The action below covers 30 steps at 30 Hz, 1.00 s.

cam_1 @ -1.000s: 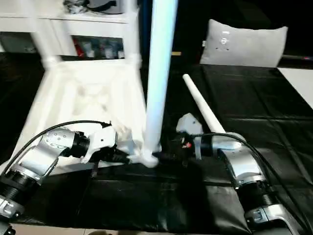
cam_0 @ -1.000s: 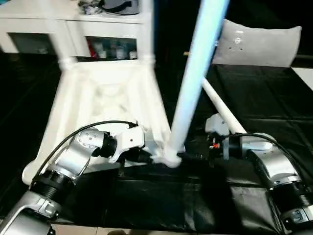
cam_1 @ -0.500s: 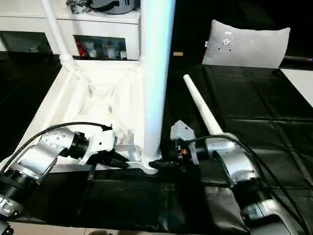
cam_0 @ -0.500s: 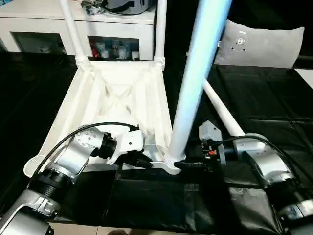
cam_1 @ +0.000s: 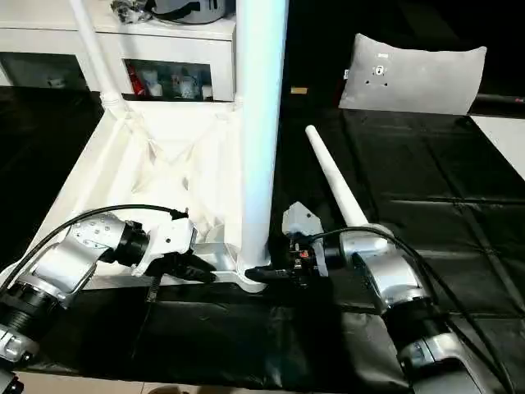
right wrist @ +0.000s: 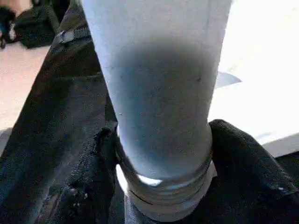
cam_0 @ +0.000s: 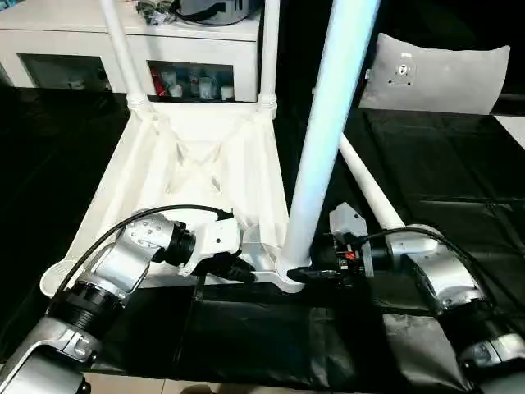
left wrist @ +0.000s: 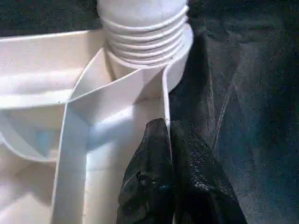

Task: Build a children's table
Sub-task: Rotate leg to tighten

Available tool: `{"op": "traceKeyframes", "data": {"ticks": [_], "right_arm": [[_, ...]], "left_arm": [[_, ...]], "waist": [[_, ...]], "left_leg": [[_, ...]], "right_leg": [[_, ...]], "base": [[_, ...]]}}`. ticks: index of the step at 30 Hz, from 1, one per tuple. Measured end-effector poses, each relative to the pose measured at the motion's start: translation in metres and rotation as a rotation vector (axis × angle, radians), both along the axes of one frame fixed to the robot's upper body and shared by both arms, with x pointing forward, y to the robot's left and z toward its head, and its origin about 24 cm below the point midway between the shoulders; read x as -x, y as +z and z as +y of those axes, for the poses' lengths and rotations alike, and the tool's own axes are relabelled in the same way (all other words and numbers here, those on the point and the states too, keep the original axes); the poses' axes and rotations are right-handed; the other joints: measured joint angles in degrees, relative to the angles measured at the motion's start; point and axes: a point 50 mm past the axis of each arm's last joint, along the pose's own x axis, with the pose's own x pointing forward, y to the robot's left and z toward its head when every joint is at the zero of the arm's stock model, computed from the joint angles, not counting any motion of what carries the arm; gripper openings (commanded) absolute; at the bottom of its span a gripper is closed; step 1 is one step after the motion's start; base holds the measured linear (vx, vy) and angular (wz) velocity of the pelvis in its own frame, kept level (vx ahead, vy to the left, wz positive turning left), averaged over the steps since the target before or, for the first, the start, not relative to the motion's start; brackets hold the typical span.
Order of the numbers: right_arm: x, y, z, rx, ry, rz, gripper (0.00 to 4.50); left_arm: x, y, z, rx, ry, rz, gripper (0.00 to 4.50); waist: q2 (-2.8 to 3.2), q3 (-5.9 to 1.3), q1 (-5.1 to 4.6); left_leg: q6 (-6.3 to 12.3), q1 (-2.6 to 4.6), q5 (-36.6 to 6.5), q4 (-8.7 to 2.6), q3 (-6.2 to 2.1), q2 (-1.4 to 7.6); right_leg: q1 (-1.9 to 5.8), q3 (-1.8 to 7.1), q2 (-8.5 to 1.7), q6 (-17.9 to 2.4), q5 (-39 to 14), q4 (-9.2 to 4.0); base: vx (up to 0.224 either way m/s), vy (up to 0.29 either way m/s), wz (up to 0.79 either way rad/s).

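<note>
The white tabletop (cam_0: 205, 164) lies upside down on the black sheet, ribs up. Two legs (cam_0: 123, 49) (cam_0: 269, 49) stand upright in its far corner sockets. A third leg (cam_0: 328, 123) stands in the near right socket (left wrist: 145, 28). The fourth leg (cam_0: 369, 185) lies loose on the sheet to the right. My left gripper (cam_0: 246, 275) is shut on the tabletop's thin edge wall just beside that near socket, its fingers (left wrist: 149, 168) pressed together over it. From the right, my right gripper (cam_1: 258, 273) clasps the base of the near leg, one finger (right wrist: 103, 158) on each side.
A white cabinet (cam_0: 82, 25) with a dark bag (cam_0: 217, 8) on top stands behind the tabletop. A grey cushion (cam_0: 443, 74) leans at the back right. The black sheet (cam_0: 459, 164) covers the floor around the work.
My right gripper has slid left to the near leg's base and closed its fingers around it. The camera has not tilted. The left gripper has kept its hold.
</note>
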Motion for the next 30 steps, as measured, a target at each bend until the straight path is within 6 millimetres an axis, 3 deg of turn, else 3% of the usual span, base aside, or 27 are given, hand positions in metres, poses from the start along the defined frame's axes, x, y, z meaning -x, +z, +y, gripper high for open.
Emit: {"op": "traceKeyframes", "data": {"ticks": [4,11,14,16,18,22,26,30], "right_arm": [[-0.006,-0.007,0.006,-0.025,-0.191,0.028,2.68],[-0.036,-0.014,0.027,-0.065,-0.6,0.033,2.68],[-0.046,-0.012,0.037,-0.062,-0.724,0.039,2.68],[-0.047,-0.012,0.038,-0.058,-0.752,0.03,2.68],[-0.047,-0.011,0.037,-0.06,-0.758,0.025,3.24],[-0.047,-0.011,0.034,-0.07,-0.77,0.023,3.66],[-0.04,-0.012,0.021,-0.075,-0.732,0.0,3.95],[-0.033,-0.007,0.007,-0.072,-0.638,-0.032,4.22]], "left_arm": [[-0.004,-0.005,-0.004,0.041,0.192,0.011,0.0],[-0.016,-0.008,-0.031,0.077,0.525,-0.004,0.0],[-0.02,-0.008,-0.042,0.066,0.61,-0.049,0.0],[-0.021,-0.007,-0.046,0.062,0.624,-0.064,0.0],[-0.021,-0.007,-0.048,0.052,0.617,-0.08,0.0],[-0.02,-0.005,-0.054,0.048,0.575,-0.106,0.0],[-0.02,-0.003,-0.052,0.044,0.526,-0.127,0.0],[-0.019,-0.002,-0.047,0.048,0.472,-0.13,0.0]], "waist": [[-0.03,-0.01,-0.64],[-0.07,0.02,-5.02],[-0.11,0.05,-5.62],[-0.11,0.05,-5.6],[-0.11,0.05,-5.42],[-0.1,0.04,-4.46],[-0.09,0.05,-3.29],[-0.04,0.08,-2.95]], "left_leg": [[-0.02,0.12,0.0,0.15,0.0,0.0],[-0.03,0.15,0.0,0.27,-0.4,-0.03],[-0.02,0.06,0.0,0.41,-0.54,-0.05],[-0.02,0.02,0.0,0.44,-0.59,-0.04],[-0.02,0.0,0.0,0.44,-0.59,-0.04],[-0.01,-0.02,0.0,0.36,-0.46,-0.07],[-0.02,-0.06,0.0,-0.03,-0.31,-0.05],[-0.04,-0.13,0.0,-0.23,-0.3,-0.03]], "right_leg": [[0.21,0.02,-0.02,0.2,-0.1,0.17],[-0.06,-0.11,-0.01,0.3,-0.2,-0.23],[-0.19,-0.21,0.0,0.3,-0.2,-0.29],[-0.19,-0.23,0.0,0.3,-0.1,-0.29],[-0.18,-0.21,0.0,0.2,-0.1,-0.27],[-0.19,-0.18,0.0,0.0,0.3,-0.24],[-0.24,-0.23,0.06,-0.3,0.5,-0.19],[-0.37,-0.28,0.09,-0.2,0.4,-0.19]], "base": [[-0.014,-0.001,-0.01],[-0.033,0.001,-0.06],[0.0,0.0,0.0],[0.0,0.0,0.0],[0.0,0.0,0.0],[0.0,0.0,0.0],[0.0,0.0,0.0],[0.0,0.0,0.0]]}}
